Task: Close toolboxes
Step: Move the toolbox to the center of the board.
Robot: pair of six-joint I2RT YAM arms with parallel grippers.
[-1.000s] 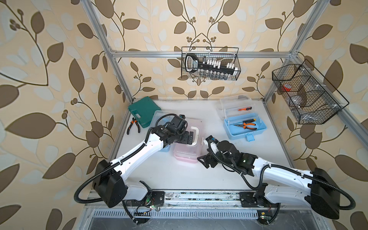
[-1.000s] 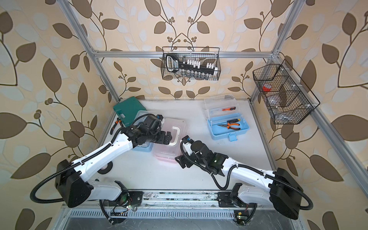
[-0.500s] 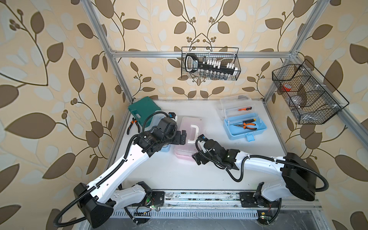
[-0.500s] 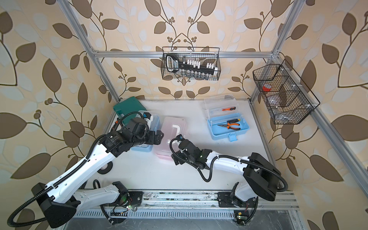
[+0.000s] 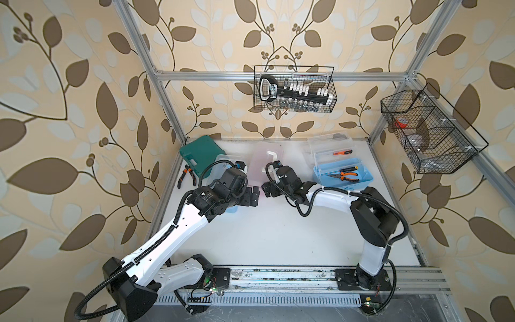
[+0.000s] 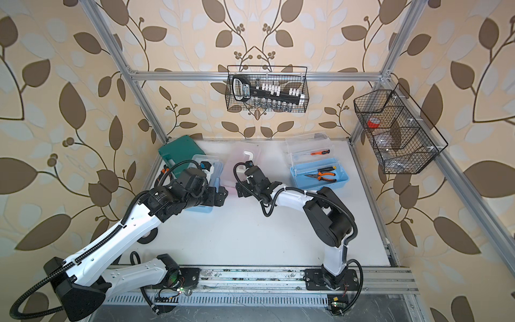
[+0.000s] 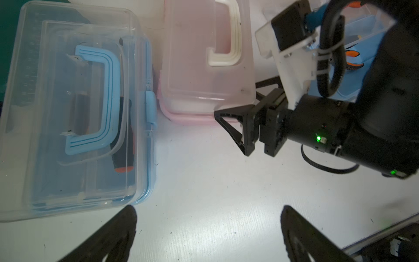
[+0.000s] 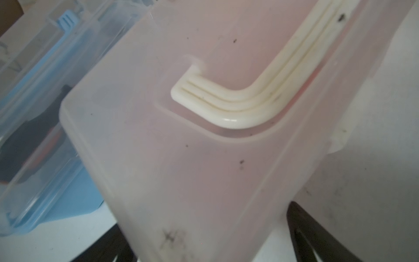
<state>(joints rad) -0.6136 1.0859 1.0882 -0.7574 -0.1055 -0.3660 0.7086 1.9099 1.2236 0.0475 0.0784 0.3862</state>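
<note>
An open light-blue toolbox (image 5: pixel 359 178) sat at the back right of the white table (image 5: pixel 278 237). Its clear lid (image 5: pixel 328 145) was thrown back, orange-handled pliers (image 5: pixel 344 176) lay inside, and its long axis ran across the table. The right hand (image 5: pixel 267 190), jaws spread and empty, hung by the near end of the pink toolbox (image 5: pixel 264 161), so the open box lay to its right and farther back. The left hand (image 5: pixel 252 196), also spread and empty, was beside the other light-blue toolbox (image 7: pixel 74 108), whose lid was down. The right arm looked nearer.

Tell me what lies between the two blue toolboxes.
The pink toolbox lies between them, with the open right gripper at its near end, as both top views show.
</note>
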